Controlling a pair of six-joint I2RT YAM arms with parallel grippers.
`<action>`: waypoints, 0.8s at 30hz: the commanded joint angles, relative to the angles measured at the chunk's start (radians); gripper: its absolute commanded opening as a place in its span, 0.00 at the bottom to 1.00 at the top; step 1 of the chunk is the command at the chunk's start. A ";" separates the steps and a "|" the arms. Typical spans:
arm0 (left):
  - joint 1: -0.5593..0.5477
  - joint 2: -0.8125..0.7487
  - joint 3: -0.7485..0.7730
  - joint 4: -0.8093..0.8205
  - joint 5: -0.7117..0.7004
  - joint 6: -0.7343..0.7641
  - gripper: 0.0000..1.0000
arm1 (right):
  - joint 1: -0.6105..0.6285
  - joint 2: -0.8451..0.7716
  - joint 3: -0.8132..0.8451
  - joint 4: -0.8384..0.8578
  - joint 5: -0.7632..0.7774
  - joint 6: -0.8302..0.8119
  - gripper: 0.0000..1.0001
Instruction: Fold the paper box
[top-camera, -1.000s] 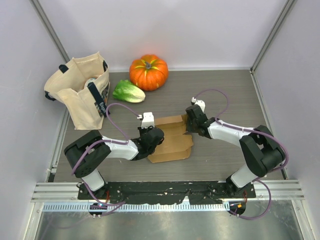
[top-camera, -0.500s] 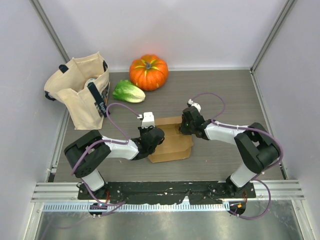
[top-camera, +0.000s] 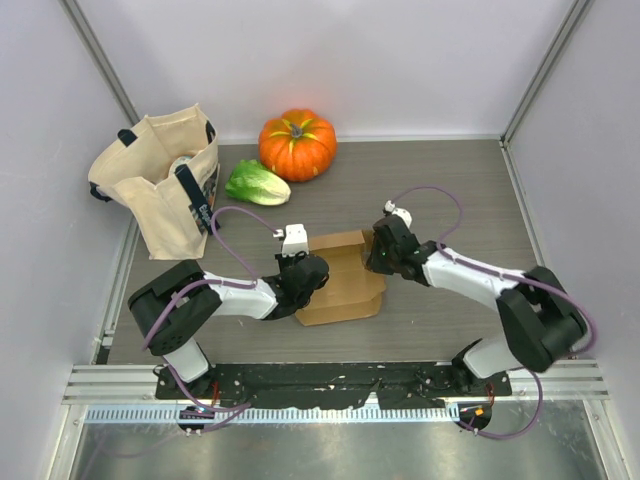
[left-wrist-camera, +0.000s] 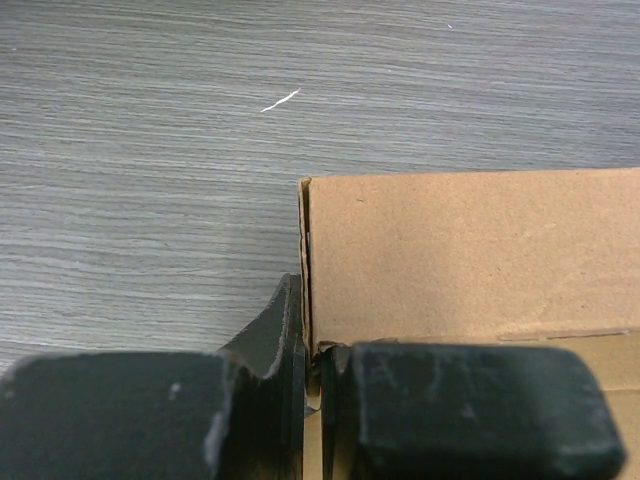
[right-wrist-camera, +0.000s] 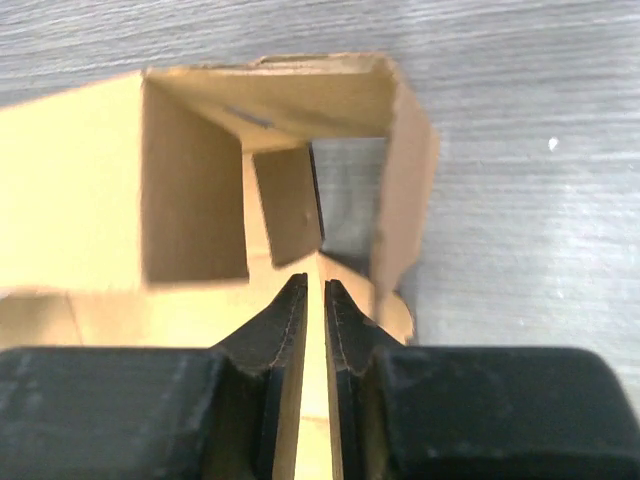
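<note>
Centrally in the top view, the paper box (top-camera: 343, 283) sits part-folded on the table (top-camera: 450, 190). Left gripper (left-wrist-camera: 312, 352) is pinched narrow on its corner wall. Right gripper (right-wrist-camera: 313, 292) is empty near a thin flap edge. Print on the tote bag (top-camera: 155, 195), upper left, is too small to read.

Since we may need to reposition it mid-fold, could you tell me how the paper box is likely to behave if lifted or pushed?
The paper box looks like thin cardboard, so probably light and apt to slide on the table if pushed. Its raised walls lean unevenly, so it would likely flex or fold rather than hold shape when lifted.
</note>
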 joint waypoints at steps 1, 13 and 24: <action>-0.004 0.010 -0.004 -0.057 0.012 -0.027 0.00 | 0.011 -0.155 -0.081 -0.077 -0.012 -0.013 0.18; -0.004 0.011 -0.018 -0.054 0.011 -0.040 0.00 | -0.012 -0.114 -0.220 -0.044 0.032 0.112 0.15; -0.004 0.005 -0.013 -0.056 0.006 -0.029 0.00 | -0.012 -0.303 -0.085 -0.097 0.103 -0.109 0.58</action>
